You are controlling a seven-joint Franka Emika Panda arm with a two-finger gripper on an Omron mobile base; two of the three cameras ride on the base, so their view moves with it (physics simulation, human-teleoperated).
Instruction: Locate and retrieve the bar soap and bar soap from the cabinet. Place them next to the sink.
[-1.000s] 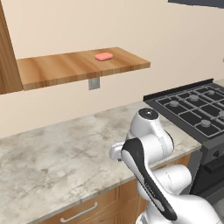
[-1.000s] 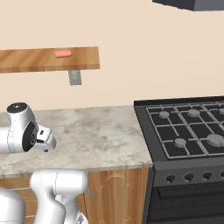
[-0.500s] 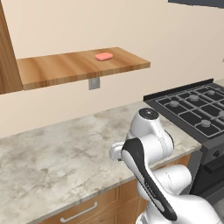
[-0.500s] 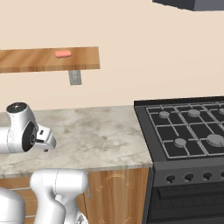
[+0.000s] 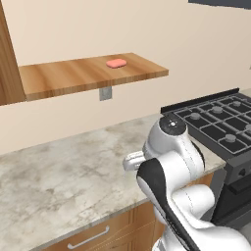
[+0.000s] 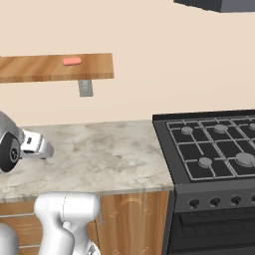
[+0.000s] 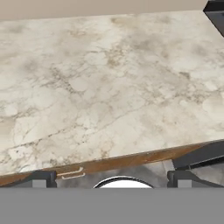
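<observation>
The salmon-pink bar soap [image 5: 116, 62] lay on the open shelf board [image 5: 73, 76] in the frame's upper middle, well above the folded arm, whose jaws probably stood apart, so reaching up squarely seemed wise.

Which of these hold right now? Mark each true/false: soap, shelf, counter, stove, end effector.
1. A salmon-pink bar soap lies on the flat wooden shelf board. True.
2. The pink bar sits at the shelf's wall-cabinet end. False: it lies toward the free end, nearer the stove.
3. The black gas stove adjoins the beige marbled stone counter. True.
4. The end effector is shut on a bar. False: its finger tips stand apart, with nothing between, over the counter.
5. A dark double-basin sink is set into this counter stretch. False: no sink is here.
</observation>
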